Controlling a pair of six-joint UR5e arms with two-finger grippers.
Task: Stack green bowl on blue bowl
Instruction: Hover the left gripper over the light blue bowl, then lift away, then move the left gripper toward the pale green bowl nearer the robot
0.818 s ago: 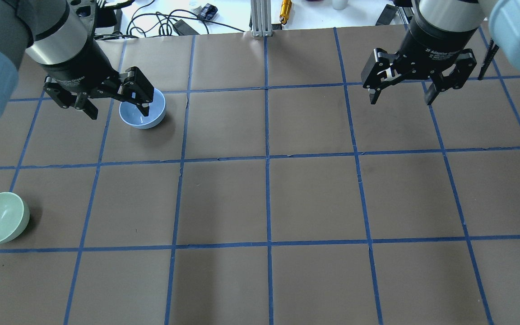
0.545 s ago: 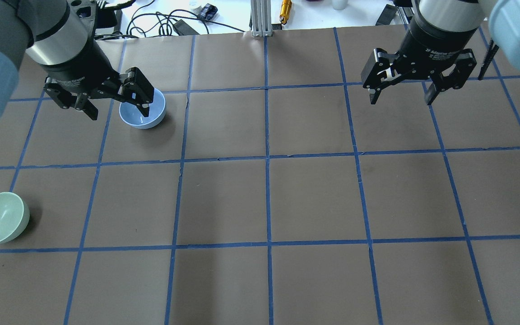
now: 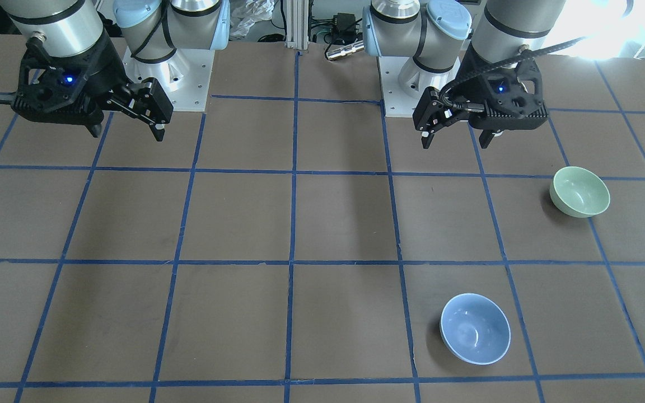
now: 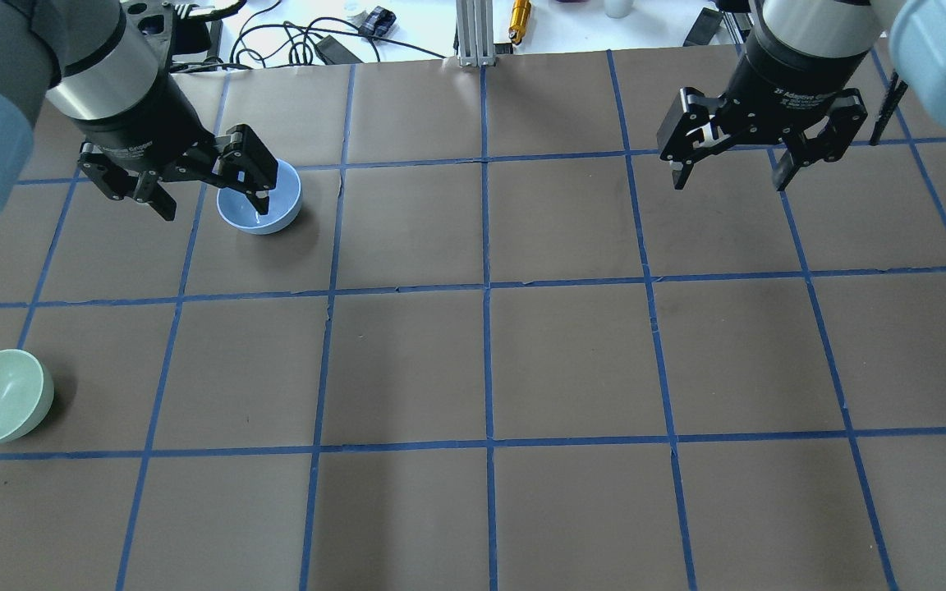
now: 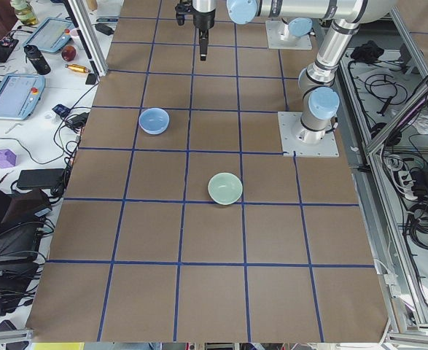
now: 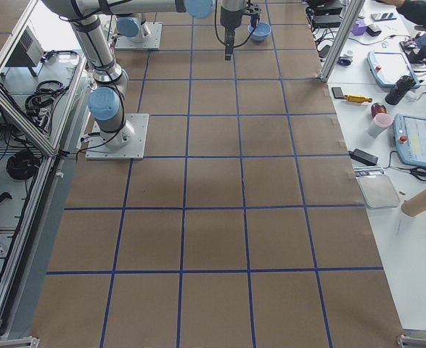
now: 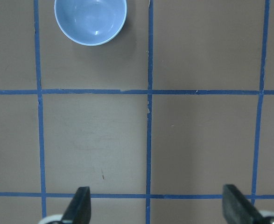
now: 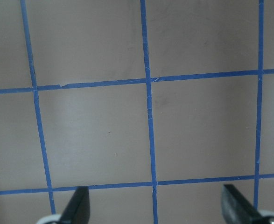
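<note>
The green bowl (image 3: 579, 192) sat upright, mouth up, on the tabletop (image 3: 244, 224), out toward the robot's left side, with nothing in it and nothing touching it. The blue bowl (image 3: 475, 328) stood well apart from it, farther forward from the robot's base and also upright and empty, so the stacking had not begun.

The left gripper (image 3: 454, 141) hung above the tabletop with its jaws spread wide and nothing between them. Its wrist camera looked straight down on bare squares, with the blue bowl at the top edge and the green bowl out of sight.

From that gripper the green bowl lay farther out to the robot's left and lower down. The raised gripper read differently in the two fixed views, so I could not tell whether the bowl was ahead of it or behind. The bowl is round, so no long axis set the approach. A pinch over one part of the rim seemed the likely grasp.

The right gripper (image 3: 127, 134), also spread open and empty, hovered on the opposite side, well apart from both bowls. The left arm was plainly the nearer one for the pick.
</note>
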